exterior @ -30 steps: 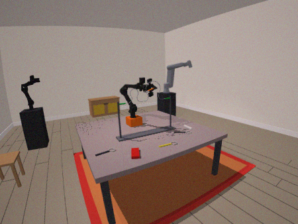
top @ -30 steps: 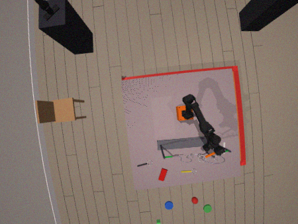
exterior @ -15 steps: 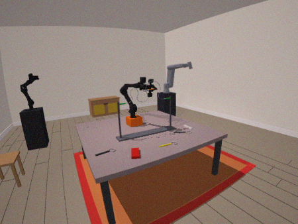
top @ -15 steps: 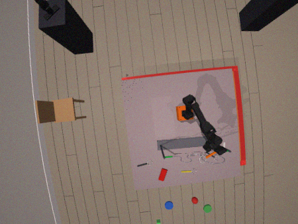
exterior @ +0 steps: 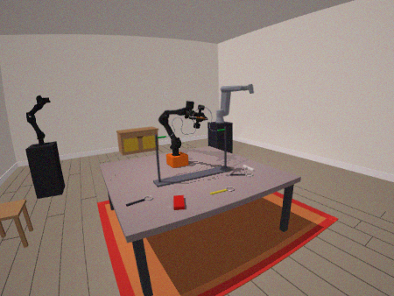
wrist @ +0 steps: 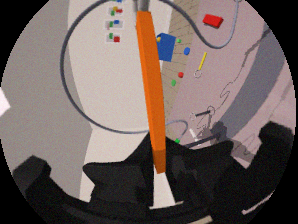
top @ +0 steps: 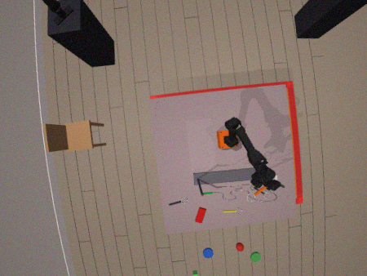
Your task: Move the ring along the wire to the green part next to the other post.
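Observation:
My gripper [top: 266, 187] [exterior: 196, 116] [wrist: 152, 133] is shut on the orange handle [top: 260, 190] [exterior: 200, 117] [wrist: 151, 75], near its lower end in the wrist view. The ring lies beyond the handle's far end, cut off at the top of the wrist view; whether the wire runs through it cannot be told. The grey wire [wrist: 62, 65] makes a big loop passing behind the handle in the wrist view. One green part [top: 207, 193] [exterior: 161, 137] is by the left post [top: 200, 186] [exterior: 158, 159]. The other green part [exterior: 221, 130] [wrist: 177, 141] is by the right post [exterior: 225, 151].
The posts stand on a grey base bar [top: 224, 175] [exterior: 193, 176]. A red block [top: 201, 215] [exterior: 179, 202] [wrist: 213, 20], a yellow-handled ring [top: 229, 211] [exterior: 219, 192] and a black-handled ring [top: 174, 202] [exterior: 135, 202] lie on the table [exterior: 258, 184].

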